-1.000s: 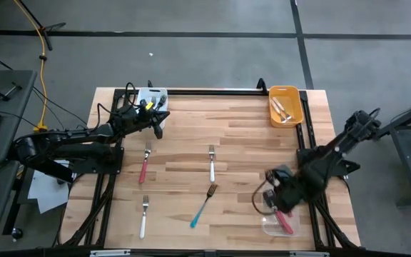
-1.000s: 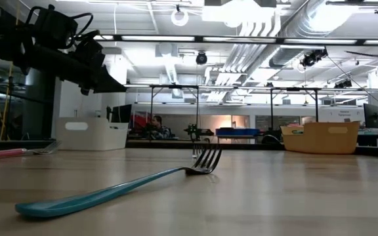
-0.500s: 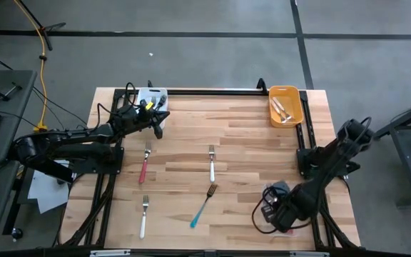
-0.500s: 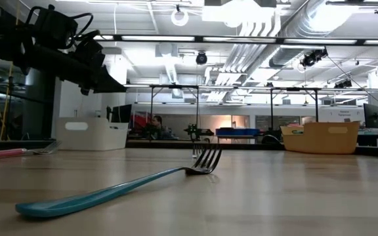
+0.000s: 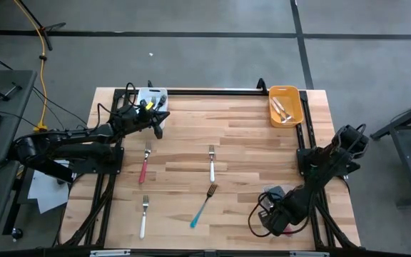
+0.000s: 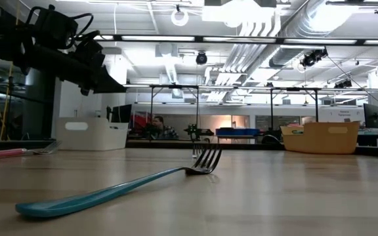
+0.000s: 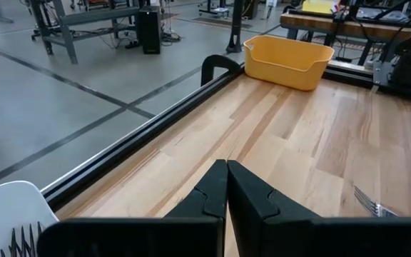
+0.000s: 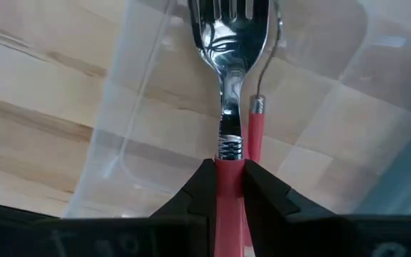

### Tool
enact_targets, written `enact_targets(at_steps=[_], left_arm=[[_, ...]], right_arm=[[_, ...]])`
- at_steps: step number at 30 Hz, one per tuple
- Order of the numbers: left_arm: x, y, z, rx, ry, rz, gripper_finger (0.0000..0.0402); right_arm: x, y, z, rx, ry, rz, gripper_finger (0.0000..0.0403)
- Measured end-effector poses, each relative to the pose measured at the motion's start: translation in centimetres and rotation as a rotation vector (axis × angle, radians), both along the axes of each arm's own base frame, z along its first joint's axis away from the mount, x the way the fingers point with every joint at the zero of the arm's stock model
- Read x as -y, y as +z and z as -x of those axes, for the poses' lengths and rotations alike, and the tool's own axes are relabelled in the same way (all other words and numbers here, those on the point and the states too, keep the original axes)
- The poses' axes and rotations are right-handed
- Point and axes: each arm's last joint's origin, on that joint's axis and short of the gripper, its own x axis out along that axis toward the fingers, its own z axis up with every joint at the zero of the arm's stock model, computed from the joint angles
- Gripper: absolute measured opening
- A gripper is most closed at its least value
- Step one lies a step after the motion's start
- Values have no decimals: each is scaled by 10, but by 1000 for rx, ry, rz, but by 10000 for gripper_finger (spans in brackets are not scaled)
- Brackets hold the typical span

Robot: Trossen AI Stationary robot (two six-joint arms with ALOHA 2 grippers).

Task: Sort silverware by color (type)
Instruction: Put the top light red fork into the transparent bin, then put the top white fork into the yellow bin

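Right hand [image 8: 225, 187] gripping red fork [image 8: 228, 86]

Four forks lay loose on the wood: a red fork [image 5: 145, 163] left of centre, a white fork [image 5: 211, 163] mid-table, a teal fork [image 5: 203, 205] angled nearer the front, another white one [image 5: 143, 215] front-left. A fifth red fork [image 8: 228, 100] pointed tines-out over clear plastic.

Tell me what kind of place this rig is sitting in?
Probably a robotics lab or workshop: exposed ceiling ducts, a bare concrete floor marked with dark lines, and more metal-framed workbenches behind the butcher-block table.
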Motion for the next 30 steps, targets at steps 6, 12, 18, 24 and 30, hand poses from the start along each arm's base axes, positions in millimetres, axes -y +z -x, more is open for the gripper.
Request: enact_targets(at_steps=[6,12,18,24,30], left_arm=[[0,0,0,3,2,7,1],[0,0,0,3,2,8,1],[0,0,0,3,2,8,1],[0,0,0,3,2,8,1],[0,-2,0,-6,3,23,1]], right_arm=[[5,-16,6,-58,28,-27,46],[12,-8,8,-137,87,11,112],[22,29,-7,-158,204,23,170],[54,71,-47,54,370,174,125],[107,82,-100,300,490,298,28]])
